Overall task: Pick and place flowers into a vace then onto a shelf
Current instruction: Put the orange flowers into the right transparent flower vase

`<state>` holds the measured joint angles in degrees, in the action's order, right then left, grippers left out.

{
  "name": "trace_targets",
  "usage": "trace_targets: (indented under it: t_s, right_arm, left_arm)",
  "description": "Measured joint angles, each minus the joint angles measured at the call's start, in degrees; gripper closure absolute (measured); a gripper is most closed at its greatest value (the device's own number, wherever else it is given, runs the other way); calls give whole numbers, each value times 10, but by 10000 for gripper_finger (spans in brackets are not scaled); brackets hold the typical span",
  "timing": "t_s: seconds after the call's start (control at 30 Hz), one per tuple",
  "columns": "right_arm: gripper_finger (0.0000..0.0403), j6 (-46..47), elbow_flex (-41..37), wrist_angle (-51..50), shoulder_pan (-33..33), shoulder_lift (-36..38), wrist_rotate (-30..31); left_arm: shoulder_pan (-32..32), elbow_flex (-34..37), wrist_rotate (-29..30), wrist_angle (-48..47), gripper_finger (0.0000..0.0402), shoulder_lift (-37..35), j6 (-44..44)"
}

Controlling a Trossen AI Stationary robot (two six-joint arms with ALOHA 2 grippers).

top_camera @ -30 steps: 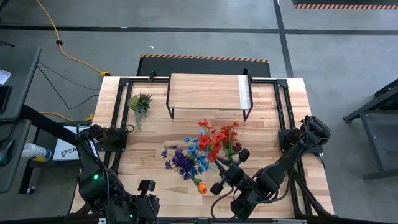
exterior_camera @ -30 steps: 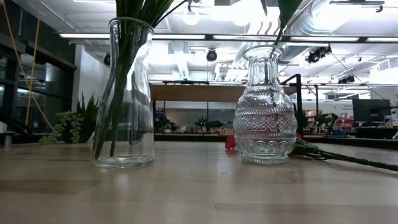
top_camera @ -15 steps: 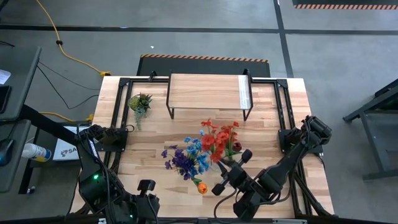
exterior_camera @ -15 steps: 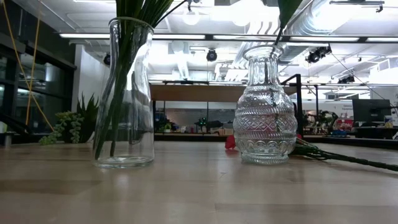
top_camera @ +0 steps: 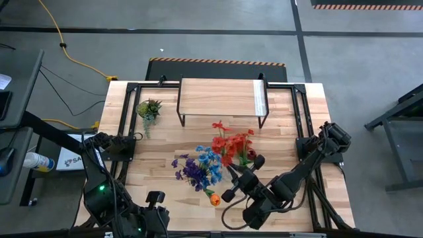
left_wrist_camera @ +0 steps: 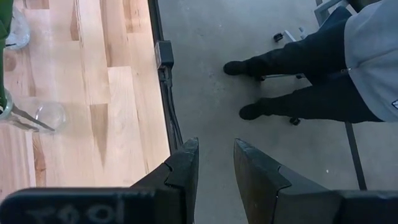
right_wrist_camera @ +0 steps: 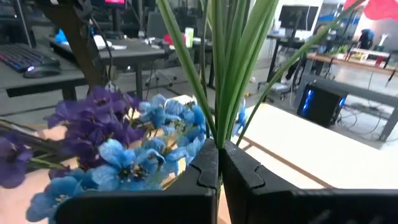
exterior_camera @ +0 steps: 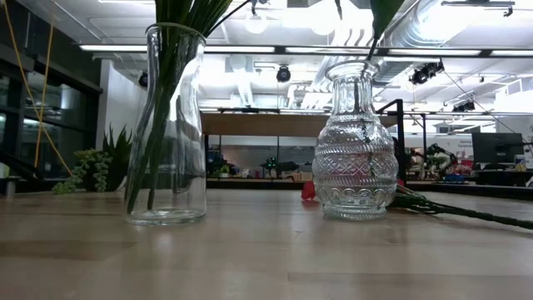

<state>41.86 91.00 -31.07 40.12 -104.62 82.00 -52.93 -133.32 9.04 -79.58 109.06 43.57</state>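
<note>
Green stems of the red flowers (top_camera: 231, 143), light and pliant, sit pinched in the right tool (right_wrist_camera: 219, 163), best gripped low.

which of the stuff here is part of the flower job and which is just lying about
Part of the job:
- red flowers, stems pinched in the right gripper
- blue and purple flowers in the plain vase
- patterned vase
- dark red flower lying on the table
- shelf

Lying about:
- small potted plant
- left gripper, parked off the table's edge
- a person's legs beside the table
</note>
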Motion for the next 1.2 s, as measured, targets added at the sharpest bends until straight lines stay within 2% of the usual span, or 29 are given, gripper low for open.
trace_targets:
  t_s: [0.33, 0.77, 0.93, 1.2]
  right_arm:
    - [403, 47, 0, -41, -20, 0, -42]
    - [403, 32, 0, -21, 14, 11, -26]
    - [403, 16, 0, -46, 31, 17, -7]
    - [403, 44, 0, -113, 28, 17, -17]
  left_arm:
    - [-1, 0, -9, 0, 268, 0, 0]
    - [-1, 0, -9, -1, 268, 0, 0]
    - [-1, 0, -9, -1, 268, 0, 0]
    - [-1, 0, -9, 0, 268, 0, 3]
